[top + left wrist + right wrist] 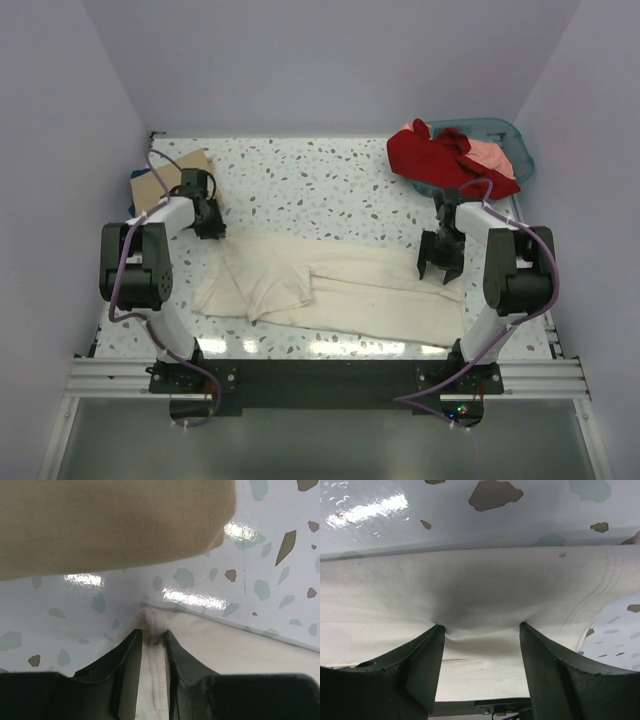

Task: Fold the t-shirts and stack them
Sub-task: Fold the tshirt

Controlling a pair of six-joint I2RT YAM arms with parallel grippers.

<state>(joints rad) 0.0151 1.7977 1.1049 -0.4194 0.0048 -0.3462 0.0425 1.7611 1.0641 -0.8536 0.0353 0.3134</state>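
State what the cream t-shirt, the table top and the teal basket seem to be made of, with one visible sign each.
The cream t-shirt looks like soft matt cloth: it puckers and shows stitched seams. The table top looks hard and glossy, speckled like terrazzo: lights reflect off it. The teal basket is probably plastic, translucent, with a smooth rim.

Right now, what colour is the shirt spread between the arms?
Cream shirt, best seen from the top camera.
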